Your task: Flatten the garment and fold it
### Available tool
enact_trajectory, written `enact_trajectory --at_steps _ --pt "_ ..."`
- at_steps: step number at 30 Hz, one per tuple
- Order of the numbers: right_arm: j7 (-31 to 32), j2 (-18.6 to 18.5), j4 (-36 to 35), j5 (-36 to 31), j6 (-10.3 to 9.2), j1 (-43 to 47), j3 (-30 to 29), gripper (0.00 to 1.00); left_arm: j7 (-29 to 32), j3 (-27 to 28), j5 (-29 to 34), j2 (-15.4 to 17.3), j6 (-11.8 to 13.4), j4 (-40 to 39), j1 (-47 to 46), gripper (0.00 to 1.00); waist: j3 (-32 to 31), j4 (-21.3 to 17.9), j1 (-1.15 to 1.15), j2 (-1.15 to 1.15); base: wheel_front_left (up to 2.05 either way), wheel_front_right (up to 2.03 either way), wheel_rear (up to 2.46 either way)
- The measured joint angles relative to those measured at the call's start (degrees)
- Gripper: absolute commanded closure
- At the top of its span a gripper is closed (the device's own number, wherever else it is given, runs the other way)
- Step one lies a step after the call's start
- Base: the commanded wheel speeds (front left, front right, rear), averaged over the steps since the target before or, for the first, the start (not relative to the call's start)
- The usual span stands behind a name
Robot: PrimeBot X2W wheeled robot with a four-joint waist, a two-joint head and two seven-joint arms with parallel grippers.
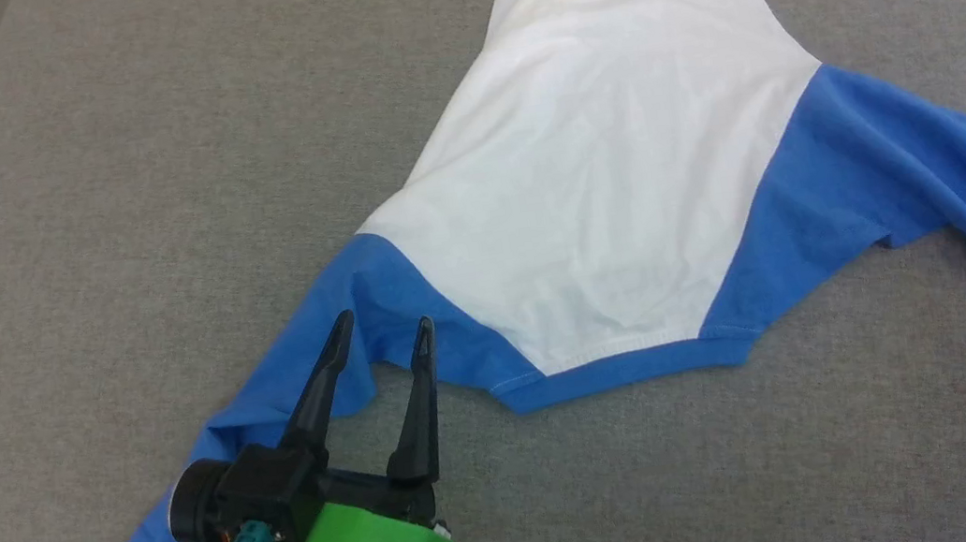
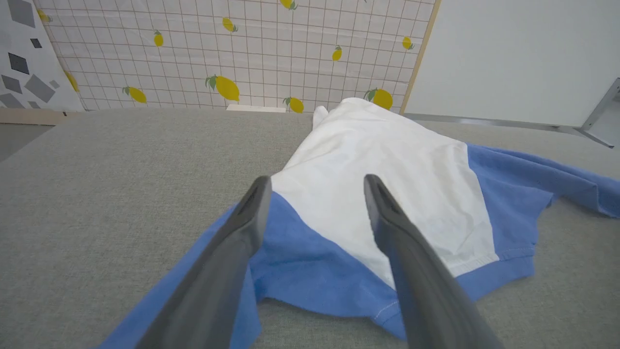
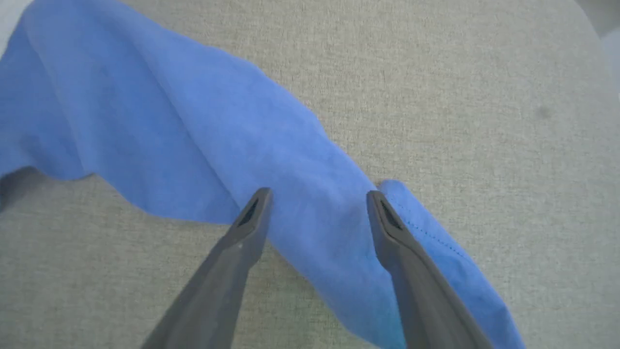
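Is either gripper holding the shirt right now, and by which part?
Nothing is held. The left gripper is open over one sleeve of the garment; the right gripper is open over the other.

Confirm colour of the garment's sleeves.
Bright blue; the garment has a white body. Clearest in the head view.

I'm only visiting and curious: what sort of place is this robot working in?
Likely a staged test area rather than a real home: a grey cloth-covered pad holds the garment, with a lemon-print backdrop sheet and a plain white panel standing behind.
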Motion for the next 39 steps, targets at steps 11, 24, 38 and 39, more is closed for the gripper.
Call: enact_trajectory --at_steps 11,24,38,39 --pt "-8.0 1.9 6.5 -2.4 0.0 -4.6 1.5 1.0 0.5 0.4 0.2 1.5 0.6 -0.4 -0.6 0.0 2.0 -2.1 0.0 0.0 0.0 0.0 0.0" --pt "-4.4 -1.1 1.1 4.7 0.0 -5.8 5.4 0.0 1.4 0.3 0.2 1.9 1.5 -1.7 -0.6 0.0 -0.6 -6.3 0.0 0.0 0.0 0.0 0.0" --pt "2.0 -4.7 5.6 2.2 0.01 -6.0 10.2 1.0 1.5 -0.2 0.2 2.1 1.4 -1.3 -2.1 0.0 5.3 -3.1 0.0 0.0 0.0 0.0 0.0" --pt "1.2 -4.7 6.0 1.8 0.01 -6.4 9.8 1.0 1.4 -0.2 0.2 2.1 1.4 -1.1 -2.1 0.0 5.4 -3.0 0.0 0.0 0.0 0.0 0.0"
